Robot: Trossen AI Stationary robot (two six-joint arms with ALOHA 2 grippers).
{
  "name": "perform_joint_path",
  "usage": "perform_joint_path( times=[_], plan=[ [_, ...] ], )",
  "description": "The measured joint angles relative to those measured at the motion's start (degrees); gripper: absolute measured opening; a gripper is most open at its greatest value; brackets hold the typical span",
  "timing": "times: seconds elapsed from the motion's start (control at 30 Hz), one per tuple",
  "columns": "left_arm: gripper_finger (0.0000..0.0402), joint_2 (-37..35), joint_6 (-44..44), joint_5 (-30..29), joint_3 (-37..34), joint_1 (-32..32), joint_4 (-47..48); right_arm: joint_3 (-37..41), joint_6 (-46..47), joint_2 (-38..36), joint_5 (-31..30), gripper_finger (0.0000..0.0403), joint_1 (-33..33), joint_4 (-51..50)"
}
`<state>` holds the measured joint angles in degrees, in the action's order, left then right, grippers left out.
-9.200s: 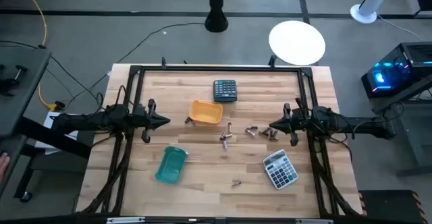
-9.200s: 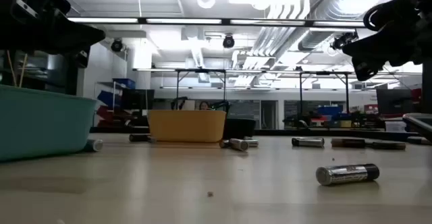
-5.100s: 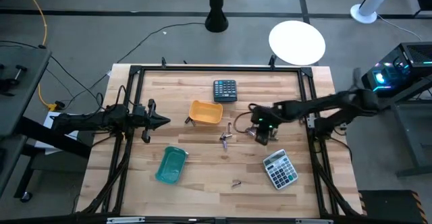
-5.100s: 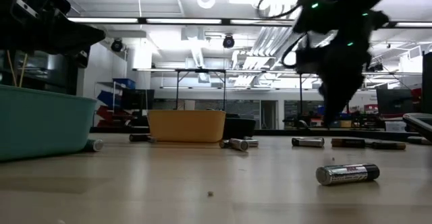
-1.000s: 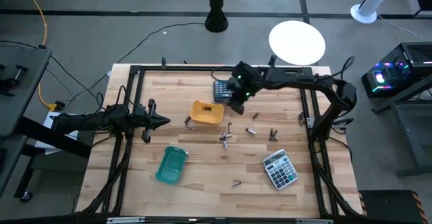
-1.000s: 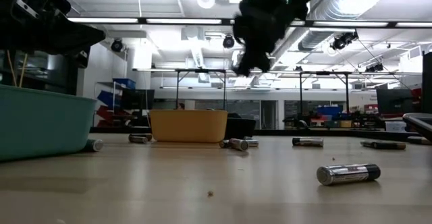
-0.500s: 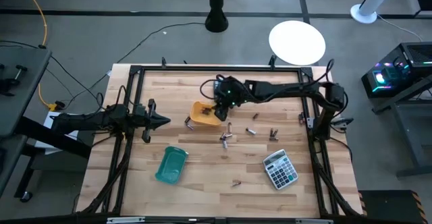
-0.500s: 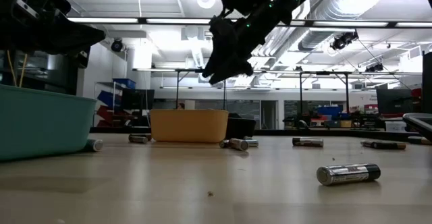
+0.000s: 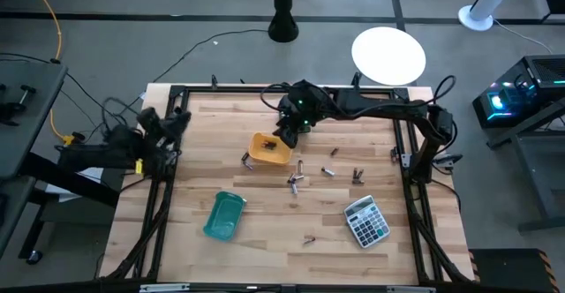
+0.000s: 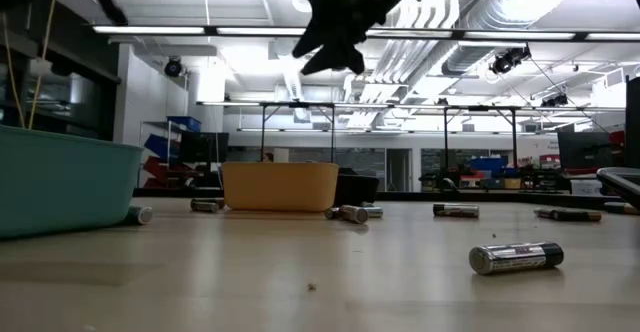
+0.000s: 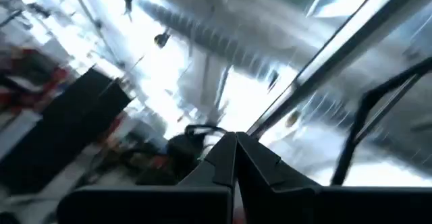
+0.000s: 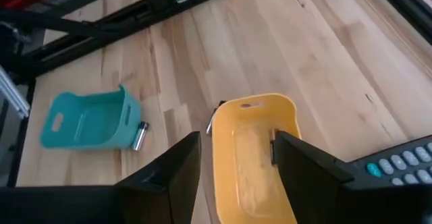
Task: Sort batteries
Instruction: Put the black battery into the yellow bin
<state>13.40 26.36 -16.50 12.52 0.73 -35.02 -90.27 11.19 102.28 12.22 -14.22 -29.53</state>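
Observation:
Small cylindrical batteries [image 9: 298, 168] lie scattered on the wooden table right of a yellow bin [image 9: 268, 148]. One battery [image 12: 138, 136] lies against a teal bin [image 12: 88, 119], and another [image 10: 515, 258] lies near the front. My right gripper [image 12: 236, 160] hangs open above the yellow bin [image 12: 253, 156] with nothing between its fingers; in the high view this gripper [image 9: 285, 139] is over the bin's far right corner. My left gripper [image 9: 179, 119] is raised at the table's left edge. Its fingers [image 11: 235, 153] are shut and point up at the ceiling.
A grey calculator [image 9: 364, 221] lies at the near right. A dark calculator [image 12: 405, 166] lies just behind the yellow bin, mostly under my right arm. The teal bin [image 9: 223, 215] lies at the near left. A black frame [image 9: 177, 94] runs round the table.
My right gripper has gone from its rest at the table's right toward the table's left, to above the yellow bin. There its fingers have spread apart, and it has risen. My left arm has lifted from its rest, drawn back toward the left edge and tipped its shut gripper upward.

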Motion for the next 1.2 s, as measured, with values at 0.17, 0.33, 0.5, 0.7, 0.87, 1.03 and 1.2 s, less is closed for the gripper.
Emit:
perform_joint_path(
  times=[0.17,0.33,0.5,0.7,0.87,1.03,1.2],
  plan=[
    [0.0001,17.0,-9.5,5.4,19.7,0.0,39.9,-4.1,-2.4,0.0,-1.7,0.0183,-0.7,-6.7],
    [0.0001,31.1,-7.5,8.0,32.6,0.0,73.4,-9.3,-5.5,-0.1,-2.8,0.0183,-1.9,-18.0],
    [0.0001,41.2,-0.1,6.7,31.5,0.1,75.9,-11.0,-7.4,-1.7,-6.0,0.0183,-1.9,-26.8],
    [0.005,54.7,3.6,7.3,29.5,2.3,73.4,-9.2,-7.6,-7.1,-10.6,0.0183,-1.2,-36.5],
    [0.0123,64.0,4.4,7.8,29.5,5.5,68.3,-4.5,-5.6,-14.8,-14.3,0.0183,-1.1,-38.0],
    [0.0172,70.4,9.9,9.0,29.5,8.7,63.6,0.2,-2.3,-22.0,-18.3,0.0183,-1.1,-36.8],
    [0.0183,75.0,11.6,10.6,29.6,11.0,58.2,5.1,1.0,-27.2,-20.9,0.0183,-1.2,-33.6]
  ],
)
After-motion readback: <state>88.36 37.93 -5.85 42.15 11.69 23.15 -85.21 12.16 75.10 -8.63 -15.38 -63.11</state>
